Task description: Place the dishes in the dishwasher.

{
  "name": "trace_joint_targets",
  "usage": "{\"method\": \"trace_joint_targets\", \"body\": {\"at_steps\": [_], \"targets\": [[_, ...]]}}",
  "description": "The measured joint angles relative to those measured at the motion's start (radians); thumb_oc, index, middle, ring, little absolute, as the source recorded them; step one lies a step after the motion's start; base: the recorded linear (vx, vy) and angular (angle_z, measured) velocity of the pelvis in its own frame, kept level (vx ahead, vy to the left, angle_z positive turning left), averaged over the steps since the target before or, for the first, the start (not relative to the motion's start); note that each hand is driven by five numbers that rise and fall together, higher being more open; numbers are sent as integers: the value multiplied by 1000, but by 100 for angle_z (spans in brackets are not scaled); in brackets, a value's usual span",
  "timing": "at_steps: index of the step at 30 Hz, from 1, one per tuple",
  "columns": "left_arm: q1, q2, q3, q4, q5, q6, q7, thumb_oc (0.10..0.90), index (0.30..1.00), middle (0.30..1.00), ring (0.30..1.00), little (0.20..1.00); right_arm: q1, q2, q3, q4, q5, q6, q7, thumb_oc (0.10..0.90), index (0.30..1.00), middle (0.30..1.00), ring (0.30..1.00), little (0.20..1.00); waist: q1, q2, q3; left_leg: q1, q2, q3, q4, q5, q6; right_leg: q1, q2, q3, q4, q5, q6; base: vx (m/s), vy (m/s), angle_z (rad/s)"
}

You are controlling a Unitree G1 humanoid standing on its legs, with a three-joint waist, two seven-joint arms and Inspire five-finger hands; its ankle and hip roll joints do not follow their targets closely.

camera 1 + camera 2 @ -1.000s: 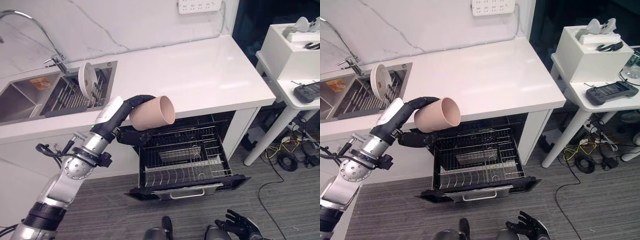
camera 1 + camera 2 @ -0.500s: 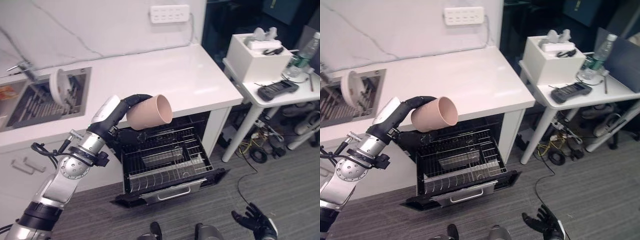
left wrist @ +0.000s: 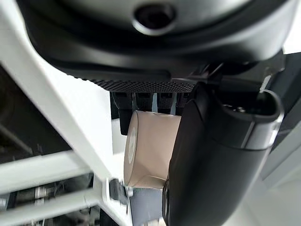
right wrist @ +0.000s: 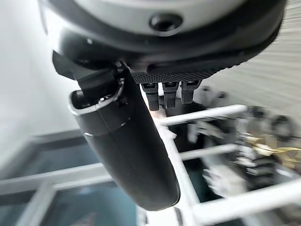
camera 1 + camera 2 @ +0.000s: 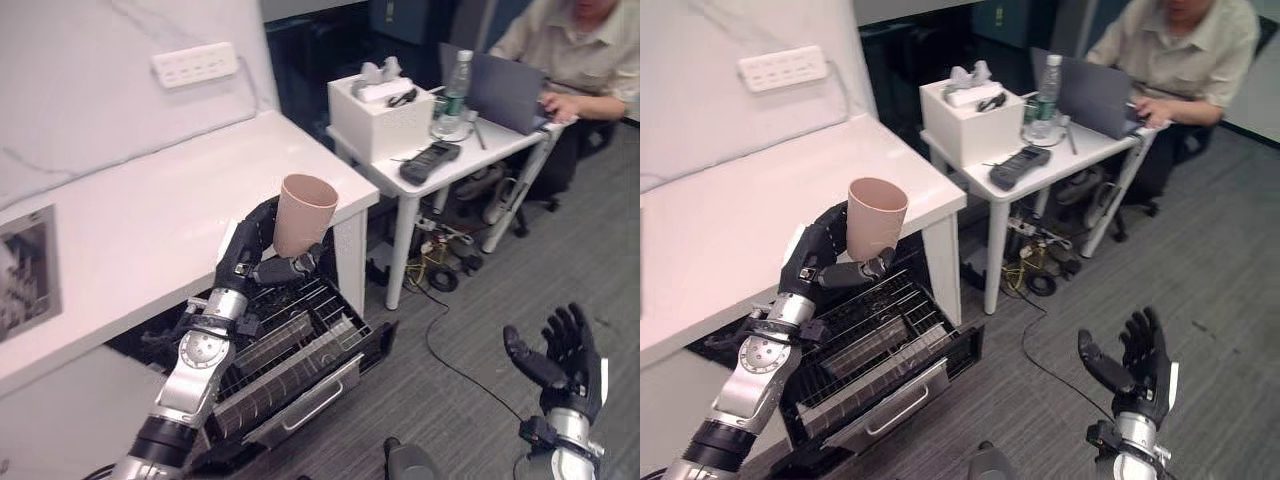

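The pale pink cup (image 5: 303, 213) stands upright, mouth up, in the left hand (image 5: 252, 255), whose fingers (image 5: 262, 222) and thumb curl round its lower wall, holding it in the air above the dishwasher's (image 5: 300, 410) pulled-out wire rack (image 5: 285, 345) and just off the corner of the white tabletop (image 5: 140, 215). Well away from the dishwasher, the right hand (image 5: 560, 355) hangs over the grey floor (image 5: 460, 310) with fingers spread and holding nothing. Beyond the dishwasher, a person (image 5: 570, 45) sits at a small white side table (image 5: 470, 140) carrying a white box (image 5: 380, 115) and a water bottle (image 5: 456, 90).
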Motion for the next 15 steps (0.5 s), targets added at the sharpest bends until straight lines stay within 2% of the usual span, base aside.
{"method": "trace_joint_targets", "body": {"at_steps": [1, 4, 8, 11, 15], "targets": [[-1, -25, 0, 12, 5, -20, 51, 400, 300, 300, 300, 300, 2, -17, -9, -56, 0, -8, 6, 800, 900, 900, 900, 900, -3, 3, -4, 2, 0, 11, 10, -8, 7, -7, 4, 22, -5, 13, 4, -17, 26, -46], [-1, -49, 2, 14, 52, -37, 110, 400, 300, 300, 300, 300, 5, -44, -16, -120, 6, -13, 37, 800, 900, 900, 900, 900, -4, 2, -4, 1, -1, 12, 25, -22, 13, -3, 3, 26, -4, 25, 8, -33, 15, -27], [47, -69, 6, 13, 112, -71, 192, 400, 300, 300, 300, 300, 0, -70, 2, -245, 106, 39, 189, 800, 900, 900, 900, 900, 10, -2, -7, 1, -4, 9, 40, -32, 16, -2, -5, 24, -10, 28, 12, -37, -9, -1], [89, -86, 13, 11, 159, -83, 263, 400, 300, 300, 300, 300, -8, -106, 45, -305, 169, 92, 301, 800, 900, 900, 900, 900, 45, 0, -10, -9, -2, -1, 38, -38, 7, -2, -12, 15, -15, 20, 14, -30, -33, 8], [123, -95, 11, 10, 262, -97, 355, 400, 300, 300, 300, 300, -60, -117, 123, -354, 237, 151, 374, 800, 900, 900, 900, 900, 79, 0, -14, -38, -6, -43, 48, -25, 11, -2, -21, -26, -12, 21, 12, -14, -22, 31]]}}
